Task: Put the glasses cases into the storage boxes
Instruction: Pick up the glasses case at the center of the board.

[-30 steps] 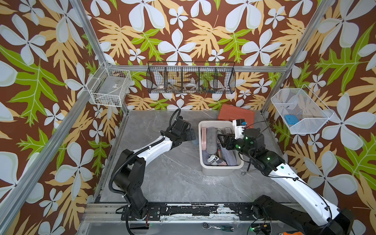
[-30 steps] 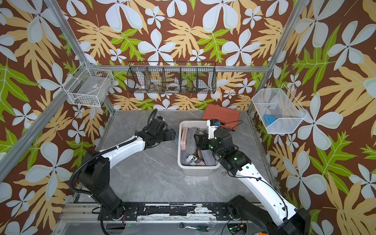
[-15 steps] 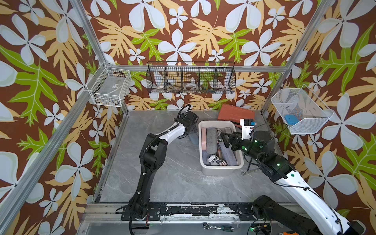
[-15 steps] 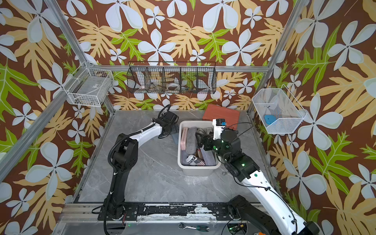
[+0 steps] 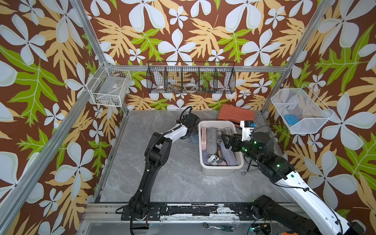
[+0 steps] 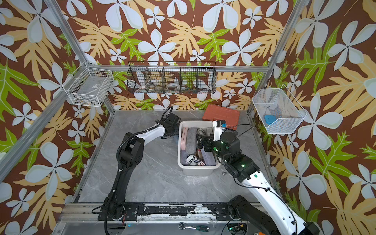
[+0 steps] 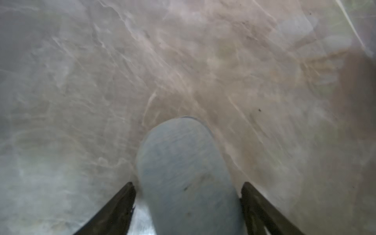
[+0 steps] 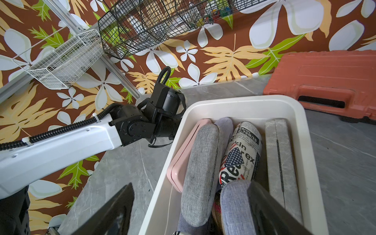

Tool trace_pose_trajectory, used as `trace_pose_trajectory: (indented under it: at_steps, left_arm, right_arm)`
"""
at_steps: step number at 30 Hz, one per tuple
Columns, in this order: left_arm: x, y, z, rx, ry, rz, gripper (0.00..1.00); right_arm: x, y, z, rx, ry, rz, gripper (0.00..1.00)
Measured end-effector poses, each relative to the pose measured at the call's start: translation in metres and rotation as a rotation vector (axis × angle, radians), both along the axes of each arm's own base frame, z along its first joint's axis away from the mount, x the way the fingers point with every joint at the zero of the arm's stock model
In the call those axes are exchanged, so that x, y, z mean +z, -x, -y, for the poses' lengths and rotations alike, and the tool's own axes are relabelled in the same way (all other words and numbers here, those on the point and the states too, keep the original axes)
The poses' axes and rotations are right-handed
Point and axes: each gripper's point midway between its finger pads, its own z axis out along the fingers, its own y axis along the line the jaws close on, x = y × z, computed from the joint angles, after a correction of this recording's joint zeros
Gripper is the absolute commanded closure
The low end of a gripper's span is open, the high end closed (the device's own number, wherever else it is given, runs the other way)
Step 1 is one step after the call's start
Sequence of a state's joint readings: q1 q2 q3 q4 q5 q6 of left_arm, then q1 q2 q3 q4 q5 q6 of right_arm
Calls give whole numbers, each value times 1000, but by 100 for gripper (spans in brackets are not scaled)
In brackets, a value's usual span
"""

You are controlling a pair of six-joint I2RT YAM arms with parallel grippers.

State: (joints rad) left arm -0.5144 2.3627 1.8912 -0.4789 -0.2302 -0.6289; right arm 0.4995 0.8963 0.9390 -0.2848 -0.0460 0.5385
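light blue oblong fabric glasses case [image 7: 179, 154] lies just left of the cream-white plastic storage tub [image 5: 215, 122], lengthwise between the wide jaws of the nearer left tool [image 7: 187, 183]; right tool [image 8: 190, 183] gapes empty.

Open tabletop [image 5: 179, 179] is left from 6 to 8 o'clock of the storage tub [image 5: 219, 171]. At its 9 o'clock the way is barred by the left arm [image 5: 188, 123], just beside the tub's wall. At 12 to 1 o'clock the orange-red tool case [image 5: 236, 113] is met near the rim. The 3 o'clock rim is overhung by the right arm [image 5: 262, 146]. Inside, the glasses cases [image 8: 201, 162] are packed closely, with one narrow gap left beside the newspaper-print case [image 8: 242, 150].
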Motion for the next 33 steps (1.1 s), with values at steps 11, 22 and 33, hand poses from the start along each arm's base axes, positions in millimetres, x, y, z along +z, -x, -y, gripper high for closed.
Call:
trace_pose_trajectory:
  at_steps: [11,22,33]
  left_arm:
    - [-5,37,-70,-24,-125,-58,29]
    - [1,47,-72,-125,-184,-79,19]
    - [-2,72,-83,-149,-221,-157,22]
  right_arm:
    - [1,0,14,-62,50,2,14]
    - [-7,0,11,-45,59,-13,14]
    - [-16,-9,3,-17,99,-31,13]
